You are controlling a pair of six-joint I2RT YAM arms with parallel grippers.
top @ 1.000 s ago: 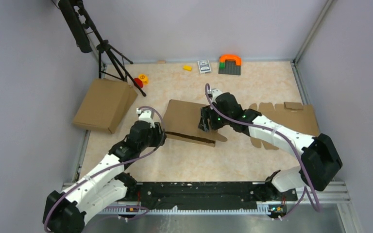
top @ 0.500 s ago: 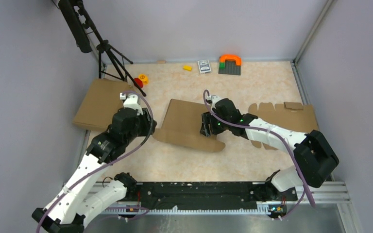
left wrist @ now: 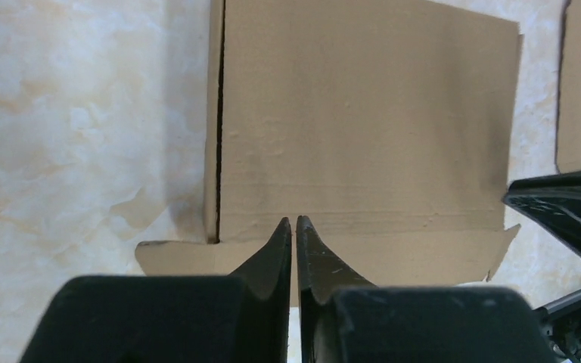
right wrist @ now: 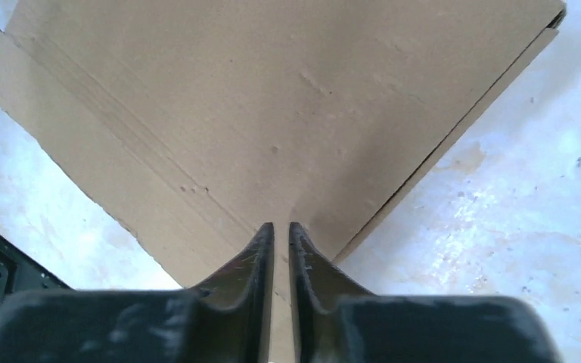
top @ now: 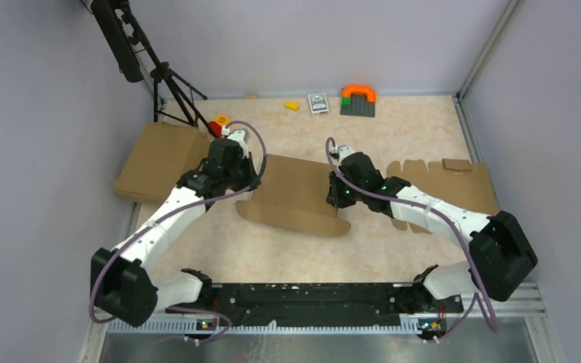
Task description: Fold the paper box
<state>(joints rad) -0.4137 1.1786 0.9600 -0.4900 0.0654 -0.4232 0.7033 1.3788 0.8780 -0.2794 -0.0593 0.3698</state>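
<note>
Holding its fingertips almost together, left gripper (left wrist: 293,221) hangs over the paper box (top: 291,198) at the lid-flap crease. Right gripper (right wrist: 276,225), jaws a thin slit apart, points at the box's right side. Box lies flat mid-table (top: 393,128), flap spread toward the arms.

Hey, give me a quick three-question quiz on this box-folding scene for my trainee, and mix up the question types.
1. True or false: the left gripper and right gripper both stand wide open over the paper box.
2. The orange arch stands on: A) a grey baseplate; B) the paper box; C) a blue bowl.
3. Fill in: the flat notched cardboard blank lies on the robot's ____ side.
Key: 1 false, both nearly shut; 2 A; 3 right.
</note>
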